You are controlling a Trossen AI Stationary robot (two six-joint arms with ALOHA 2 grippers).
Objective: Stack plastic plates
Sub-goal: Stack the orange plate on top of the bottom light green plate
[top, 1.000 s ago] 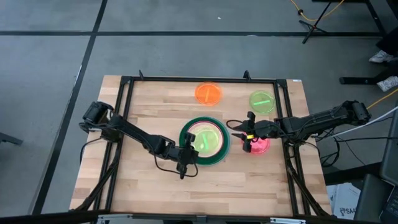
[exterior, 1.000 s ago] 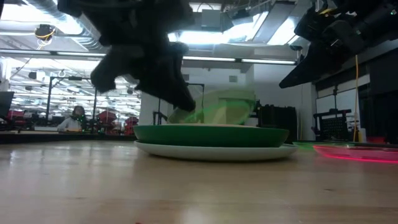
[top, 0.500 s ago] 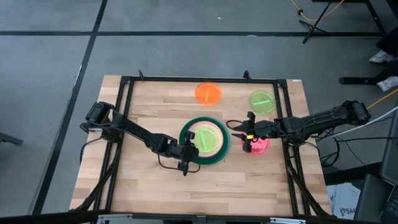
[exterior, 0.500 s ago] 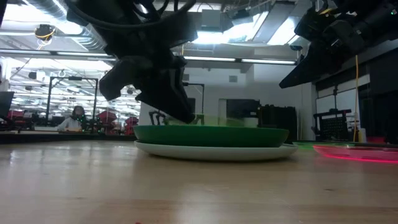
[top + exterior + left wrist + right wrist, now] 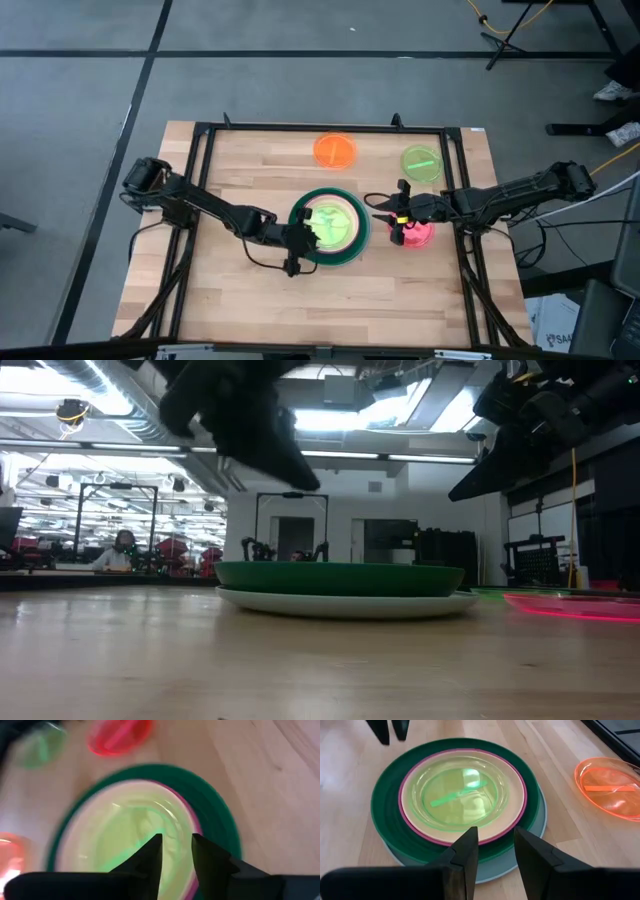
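A stack of plastic plates (image 5: 330,225) sits at the table's middle. From the bottom up it holds a light blue plate (image 5: 520,865), a dark green one (image 5: 385,815), a magenta one, a pale pink one and a lime green one (image 5: 462,790), which lies flat on top. My left gripper (image 5: 300,240) hangs open above the stack's near-left rim, touching nothing (image 5: 176,855). My right gripper (image 5: 385,205) waits open to the right of the stack, above a red plate (image 5: 418,236). An orange plate (image 5: 335,150) and another lime green plate (image 5: 421,162) lie on the far side.
A black frame rail (image 5: 200,180) runs round the tabletop. Bare wood (image 5: 330,300) stretches from the stack to the table's near edge. Beyond the table, the low view shows a person sitting far off in the room (image 5: 120,550).
My left gripper has opened and let go of the lime green plate. The plate leaned tilted on the stack and now lies flat on the pale pink one. The gripper has then risen clear of the stack's rim.
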